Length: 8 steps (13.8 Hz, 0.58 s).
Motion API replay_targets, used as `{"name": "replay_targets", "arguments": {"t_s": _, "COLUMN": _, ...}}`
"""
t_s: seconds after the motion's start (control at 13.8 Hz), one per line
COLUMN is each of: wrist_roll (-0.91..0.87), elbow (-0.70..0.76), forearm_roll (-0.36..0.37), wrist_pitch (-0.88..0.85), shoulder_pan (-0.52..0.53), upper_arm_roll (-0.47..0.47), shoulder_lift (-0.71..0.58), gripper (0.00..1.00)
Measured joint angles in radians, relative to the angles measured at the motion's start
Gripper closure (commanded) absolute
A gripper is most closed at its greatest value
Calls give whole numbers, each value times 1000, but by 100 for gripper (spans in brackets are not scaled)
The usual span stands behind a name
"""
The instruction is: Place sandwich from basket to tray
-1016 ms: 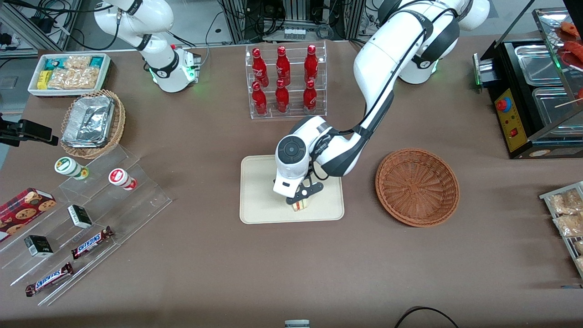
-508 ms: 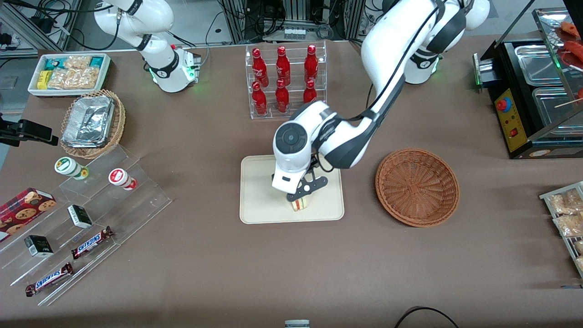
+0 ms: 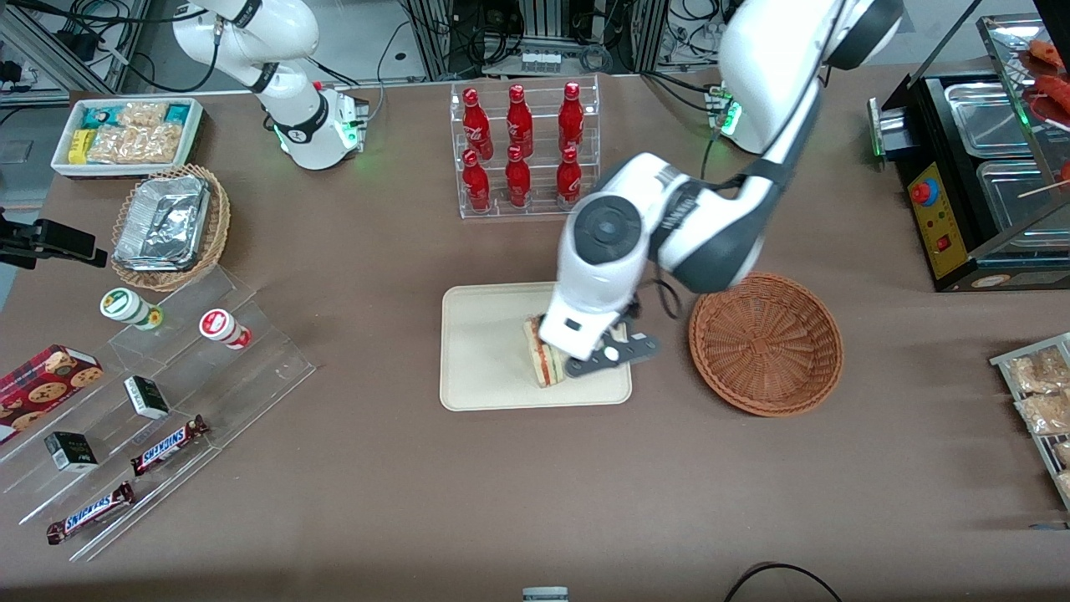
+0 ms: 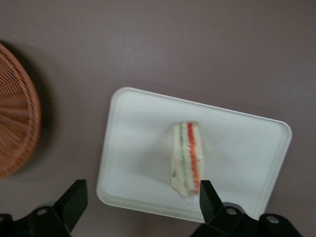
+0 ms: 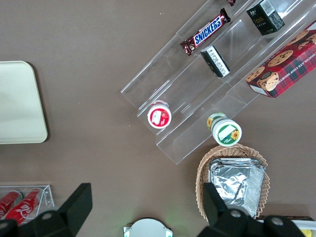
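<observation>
Front view: the sandwich [image 3: 542,362] lies on the cream tray [image 3: 481,351], near the middle of the tray, its red, orange and green filling edge turned toward the front camera. The pincer [image 3: 603,351] hangs above the tray's basket-side edge, just beside the sandwich, and grips nothing. The basket sits on the brown desk [image 3: 535,485] just beside the tray, toward the working arm's end. A clear rack of red bottles [image 3: 522,150] stands farther from the front camera than the tray.

Left wrist view: the pincer [image 4: 143,202] has its two black fingers [image 4: 74,200] spread wide (nothing between them), well above the tray [image 4: 133,143]. The sandwich [image 4: 186,158] rests on the tray, layers showing. The basket [image 4: 17,128] lies apart from the tray.
</observation>
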Motion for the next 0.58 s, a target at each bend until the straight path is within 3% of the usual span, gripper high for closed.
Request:
{"name": "replay_targets", "arguments": {"t_s": 0.29, "wrist_roll": 188, "elbow": -18, "forearm_roll": 0, "wrist_pitch": -137, "shoulder_pan": 134, "upper_arm_roll": 4, "shoulder_lift": -66, "gripper": 0}}
{"name": "replay_targets", "arguments": {"t_s": 0.58, "wrist_roll": 238, "elbow": -158, "forearm_roll": -32, "wrist_pitch": -150, "shoulder_pan": 295, "upper_arm_roll": 5, "shoulder_lift": -182, "gripper": 0}}
